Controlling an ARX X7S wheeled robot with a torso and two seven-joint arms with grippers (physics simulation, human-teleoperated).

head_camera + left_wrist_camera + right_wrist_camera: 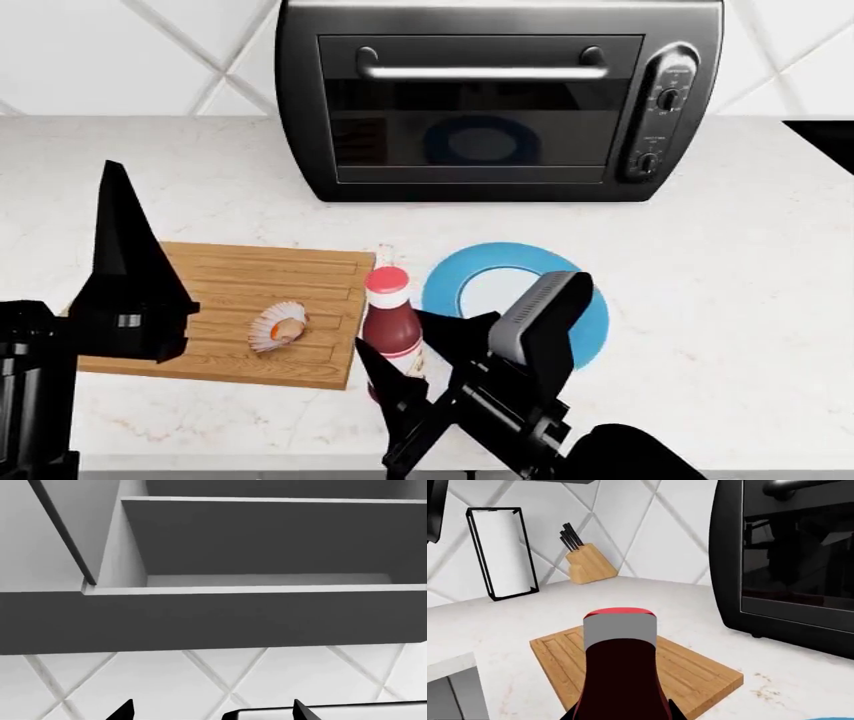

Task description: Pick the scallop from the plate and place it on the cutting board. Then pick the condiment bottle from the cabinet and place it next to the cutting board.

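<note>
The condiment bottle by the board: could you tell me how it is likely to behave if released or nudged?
The condiment bottle is tall and narrow, so it probably tips easily if bumped sideways. Its body looks smooth and rounded, so it may slip in the right gripper and would likely roll if it fell. It stands close to the cutting board, whose edge might catch it.

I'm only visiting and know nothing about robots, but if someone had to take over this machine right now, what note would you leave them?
Right claw: shut on the condiment bottle, holding it upright just off the right edge of the cutting board. Whether it already rests on the counter cannot be told.
Left claw: open, holding nothing, raised toward the open cabinet.
Scallop: lying on the cutting board, near its right end.
Plate: nothing visible on it, right of the bottle.
Done: scallop moved; bottle taken out of the cabinet.
Left: set the bottle down beside the board, release, pull back.
</note>
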